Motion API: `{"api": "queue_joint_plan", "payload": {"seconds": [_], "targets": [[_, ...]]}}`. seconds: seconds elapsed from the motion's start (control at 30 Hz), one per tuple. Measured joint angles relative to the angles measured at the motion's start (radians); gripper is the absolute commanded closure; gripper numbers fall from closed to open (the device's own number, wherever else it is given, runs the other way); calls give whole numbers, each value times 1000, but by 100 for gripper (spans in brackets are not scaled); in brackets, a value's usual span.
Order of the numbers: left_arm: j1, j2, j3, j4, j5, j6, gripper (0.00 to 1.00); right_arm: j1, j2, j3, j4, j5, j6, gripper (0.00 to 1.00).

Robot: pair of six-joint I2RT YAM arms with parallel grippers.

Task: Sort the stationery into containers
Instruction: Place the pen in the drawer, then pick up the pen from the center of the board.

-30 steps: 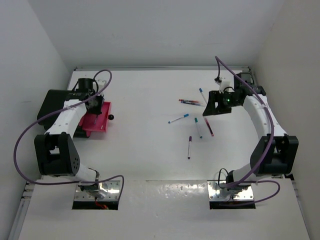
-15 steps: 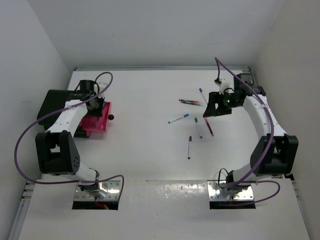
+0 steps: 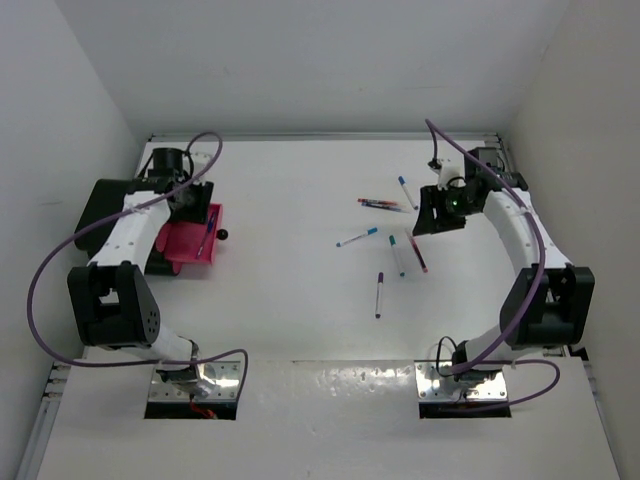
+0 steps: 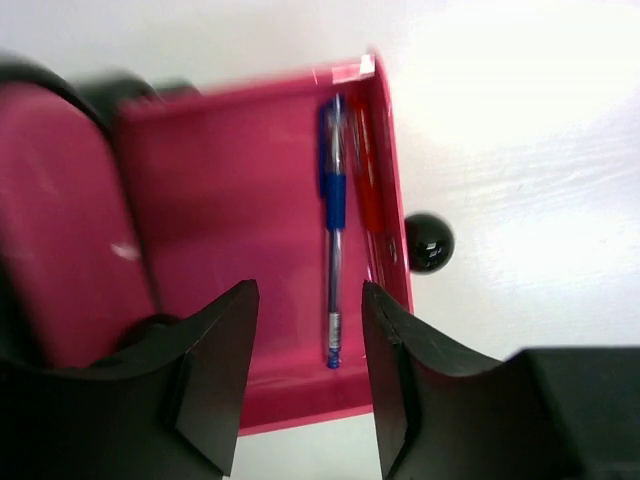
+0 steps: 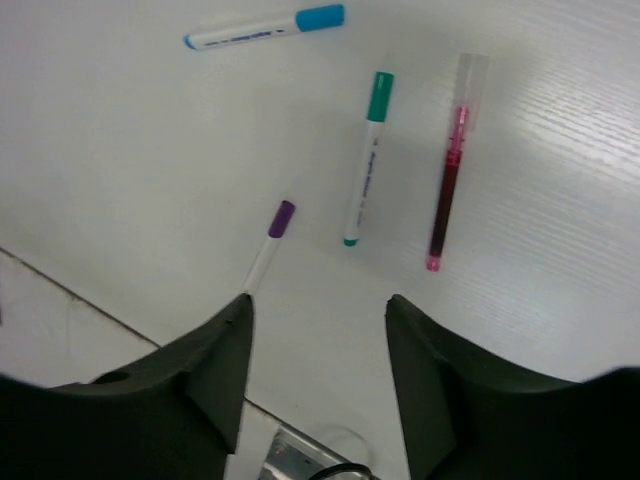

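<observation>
My left gripper hangs open over the magenta-pink tray, nothing between its fingers. A blue pen and a red pen lie side by side along the tray's right wall. The black box stands just left of the tray. My right gripper is open above the table. Below it lie a purple-capped pen, a green-capped pen, a dark red pen and a blue-capped pen.
A small black ball rests on the table just right of the tray. More pens lie at the back, left of the right gripper. White walls close in the table on three sides.
The left jaws have opened and the arm has drawn back a little; the blue pen now lies loose in the tray. The right gripper has shifted slightly and its jaws have narrowed a bit.
</observation>
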Motion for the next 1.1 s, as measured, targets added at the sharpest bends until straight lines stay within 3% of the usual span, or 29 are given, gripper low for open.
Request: {"api": "queue_joint_plan", "payload": {"seconds": [0.13,0.27,0.63,0.8,1.1], "targets": [[0,5,166,-23,21,26,48,18,32,-23,22,102,-12,58],[-23,-15,281,1,31,52,48,63,64,-89,51,189,-30,61],[-174,-135,212,1,57,89,47,116,260,-109,180,363,-33,64],[-193,-181,185,5,72,88,40,116,359,-58,204,391,-32,64],[-210,-219,171,31,95,50,38,116,435,-19,239,417,-32,70]]}}
